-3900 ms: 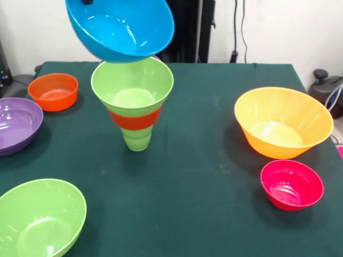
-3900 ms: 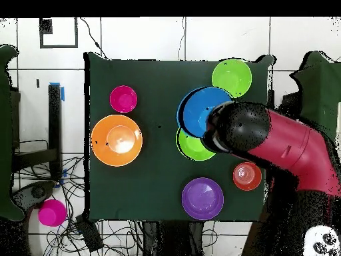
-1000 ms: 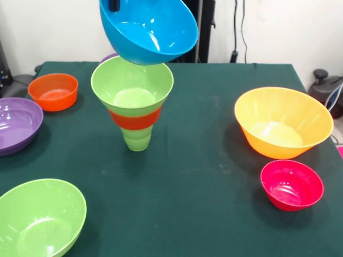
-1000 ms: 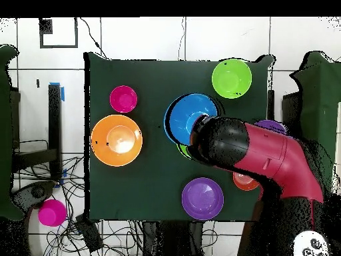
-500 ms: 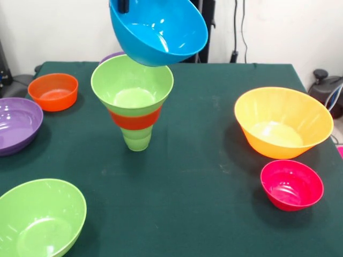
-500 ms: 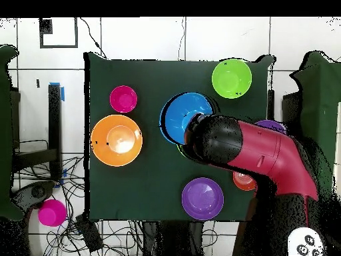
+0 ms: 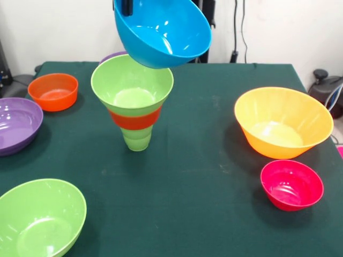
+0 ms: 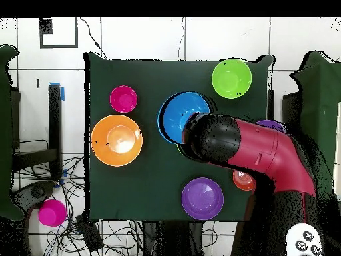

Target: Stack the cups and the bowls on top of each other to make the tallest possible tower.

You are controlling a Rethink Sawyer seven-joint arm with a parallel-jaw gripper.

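Blue bowl (image 7: 162, 32) shifted right, gripper (image 7: 127, 6) gripping rim.

Looks like a robotics lab to me, not anyone's home. A dark green cloth-covered surface (image 7: 214, 139) sits on a white tiled floor (image 8: 133, 40) with loose black cables (image 8: 126, 230) trailing below it, a bare white wall (image 7: 278, 32) has cords hanging down, and a big red and black robot arm (image 8: 253, 153) reaches over everything.

No readable text, labels, brand names, numbers or signs appear in either view. The bowls, the cup, the green table cover and the robot arm all show plain surfaces without any legible lettering or markings.
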